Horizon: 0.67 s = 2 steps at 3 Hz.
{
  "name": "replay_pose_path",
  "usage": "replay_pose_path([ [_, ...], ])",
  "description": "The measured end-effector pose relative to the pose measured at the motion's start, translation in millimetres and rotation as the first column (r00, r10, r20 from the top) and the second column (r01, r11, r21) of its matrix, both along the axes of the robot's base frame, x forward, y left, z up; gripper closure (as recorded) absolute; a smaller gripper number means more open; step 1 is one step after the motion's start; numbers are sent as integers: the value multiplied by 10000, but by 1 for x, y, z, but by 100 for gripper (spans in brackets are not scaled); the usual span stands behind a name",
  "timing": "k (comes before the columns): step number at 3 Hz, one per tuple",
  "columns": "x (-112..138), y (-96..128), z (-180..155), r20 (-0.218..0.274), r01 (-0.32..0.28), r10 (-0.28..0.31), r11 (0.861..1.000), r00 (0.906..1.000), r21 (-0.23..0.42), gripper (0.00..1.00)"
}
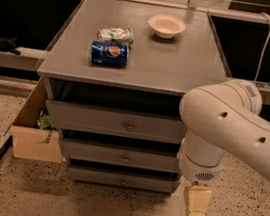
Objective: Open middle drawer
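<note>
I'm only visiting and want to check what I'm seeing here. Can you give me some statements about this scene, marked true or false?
1. The middle drawer is pulled out. False: it looks shut.
2. The gripper hangs low, to the right of the drawers, touching no knob. True.
3. The white bowl sits on the floor. False: it stands on the cabinet top.
4. A cardboard box stands on the floor left of the cabinet. True.
5. The blue Pepsi can lies inside the bowl. False: it lies apart from it on the cabinet top.
</note>
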<state>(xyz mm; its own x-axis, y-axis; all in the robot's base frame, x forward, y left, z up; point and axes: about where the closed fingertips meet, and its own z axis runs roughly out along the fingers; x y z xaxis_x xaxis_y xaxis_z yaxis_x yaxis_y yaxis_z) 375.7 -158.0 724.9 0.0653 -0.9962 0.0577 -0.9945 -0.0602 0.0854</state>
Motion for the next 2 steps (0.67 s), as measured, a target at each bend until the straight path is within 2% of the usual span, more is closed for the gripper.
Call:
replay_pose_path([
  [1, -11, -23, 1, -30, 552, -552, 9983, 9985, 179, 0],
  [2, -37, -46, 1, -5, 1266, -1267, 9910, 9919, 443, 0],
])
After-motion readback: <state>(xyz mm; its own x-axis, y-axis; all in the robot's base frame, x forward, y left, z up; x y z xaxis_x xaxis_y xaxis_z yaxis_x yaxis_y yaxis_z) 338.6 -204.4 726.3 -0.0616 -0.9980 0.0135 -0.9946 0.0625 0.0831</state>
